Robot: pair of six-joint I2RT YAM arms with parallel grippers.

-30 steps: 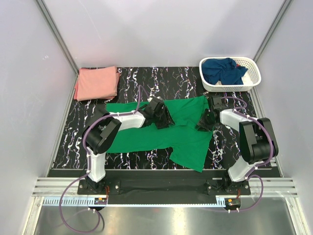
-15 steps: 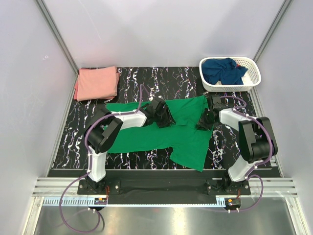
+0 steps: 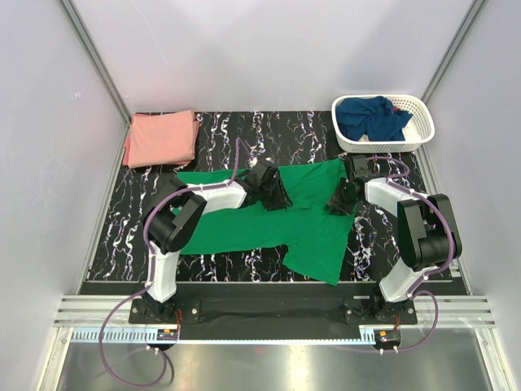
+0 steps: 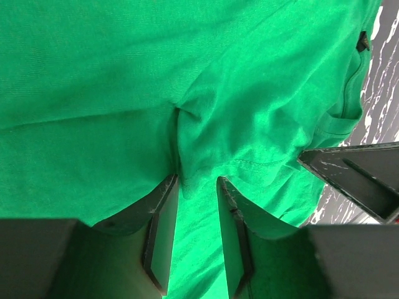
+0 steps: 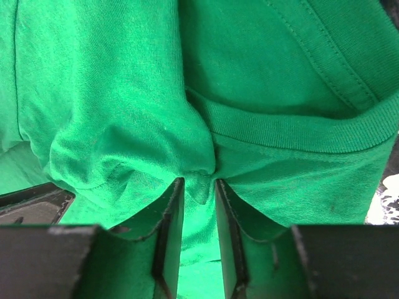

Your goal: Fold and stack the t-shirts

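Observation:
The bright green t-shirt (image 3: 309, 232) lies spread across the middle of the black marbled table (image 3: 228, 265), with both grippers pressed down on its upper part. My left gripper (image 3: 275, 198) (image 4: 198, 180) has its jaws a narrow gap apart, and a crease of green cloth (image 4: 124, 81) gathers at its tips. My right gripper (image 3: 336, 205) (image 5: 198, 182) is slightly open at a pucker of green cloth (image 5: 112, 93) just below the ribbed collar (image 5: 293, 131). The salmon pink t-shirt (image 3: 161, 137) lies folded at the far left. The navy t-shirt (image 3: 370, 116) sits crumpled in the basket.
The white lattice basket (image 3: 423, 130) stands at the table's far right corner. Grey walls close in the table on three sides. The right gripper's finger (image 4: 361, 180) shows close by in the left wrist view.
The left jaws have narrowed on the cloth. Both grippers have stayed about where they were, and the green cloth lies as before.

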